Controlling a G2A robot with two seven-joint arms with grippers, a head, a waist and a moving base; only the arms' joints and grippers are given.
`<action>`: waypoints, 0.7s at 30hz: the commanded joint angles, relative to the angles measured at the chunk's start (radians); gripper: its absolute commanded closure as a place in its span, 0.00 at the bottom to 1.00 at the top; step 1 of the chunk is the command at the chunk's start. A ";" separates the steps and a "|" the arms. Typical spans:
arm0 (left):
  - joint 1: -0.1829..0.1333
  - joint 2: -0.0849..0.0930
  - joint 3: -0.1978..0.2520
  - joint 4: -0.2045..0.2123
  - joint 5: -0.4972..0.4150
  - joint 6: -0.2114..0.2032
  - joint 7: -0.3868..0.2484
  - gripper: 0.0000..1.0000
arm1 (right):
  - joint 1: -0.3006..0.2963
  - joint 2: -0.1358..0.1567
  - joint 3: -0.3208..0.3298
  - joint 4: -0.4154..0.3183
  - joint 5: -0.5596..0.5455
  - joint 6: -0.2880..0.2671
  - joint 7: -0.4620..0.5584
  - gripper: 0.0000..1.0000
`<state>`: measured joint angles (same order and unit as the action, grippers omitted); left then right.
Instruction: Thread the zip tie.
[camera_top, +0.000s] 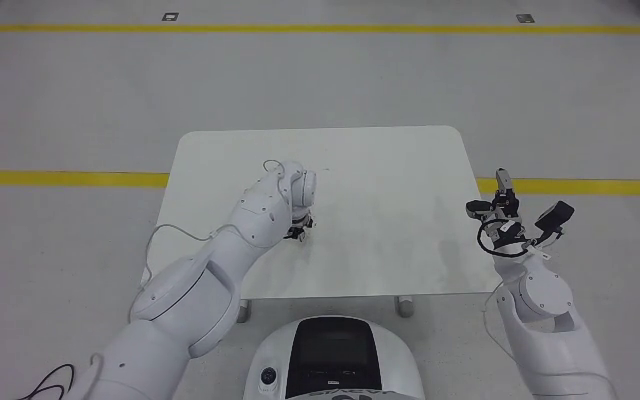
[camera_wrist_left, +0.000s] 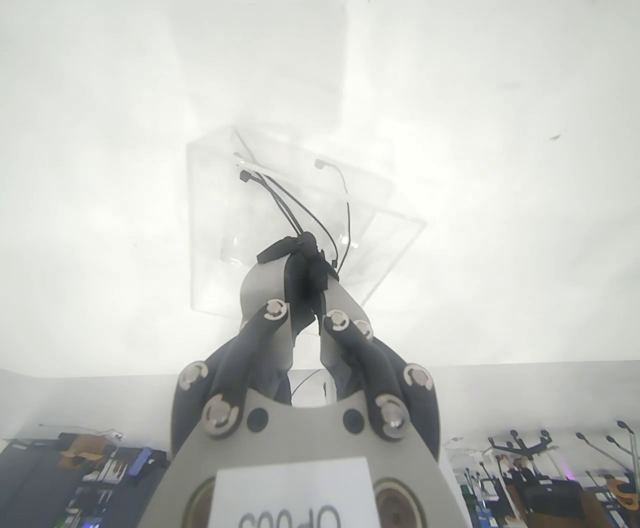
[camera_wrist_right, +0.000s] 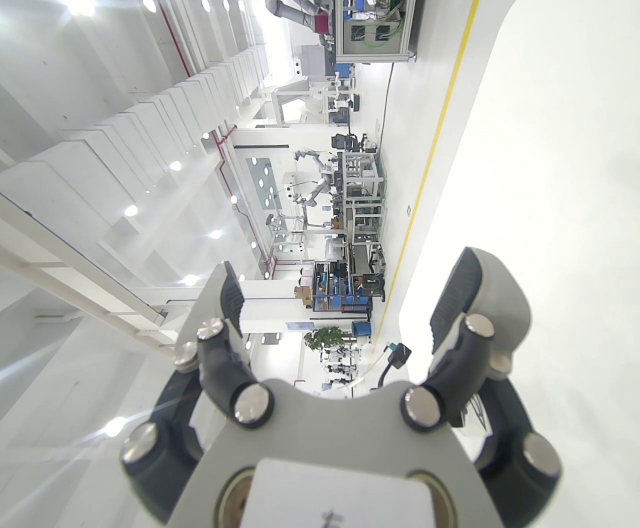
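Left pincer (camera_wrist_left: 305, 260): closed on a black zip tie (camera_wrist_left: 245, 175) inside the clear box (camera_wrist_left: 205, 225), near-left on the desk (camera_top: 400, 200), probably to draw it out for threading. Right pincer (camera_wrist_right: 345, 300): wide, empty, beyond the desk's right edge, apparently waiting.

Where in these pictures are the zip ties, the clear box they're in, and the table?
zip ties (camera_wrist_left: 244, 175), left wrist view, on the black head end of one tie.
clear box (camera_wrist_left: 215, 225), left wrist view, on a bare side wall.
table (camera_top: 400, 200), top view, on its bare white top.
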<state>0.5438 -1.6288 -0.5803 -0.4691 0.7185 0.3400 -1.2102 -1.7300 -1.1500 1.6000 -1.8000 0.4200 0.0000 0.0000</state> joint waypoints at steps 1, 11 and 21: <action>0.000 -0.002 0.000 0.004 0.003 0.000 -0.007 1.00 | 0.000 0.000 0.000 0.000 0.000 0.000 0.000 0.00; -0.006 -0.014 -0.019 0.051 0.011 0.000 0.040 0.74 | 0.000 0.000 0.000 0.000 0.000 0.000 0.000 0.00; -0.014 -0.027 -0.033 0.085 0.010 0.000 0.078 0.79 | 0.000 0.000 0.000 0.000 0.000 0.000 0.000 0.00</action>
<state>0.5304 -1.6548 -0.6133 -0.3861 0.7279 0.3400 -1.1352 -1.7300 -1.1500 1.6000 -1.8000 0.4200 0.0000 0.0000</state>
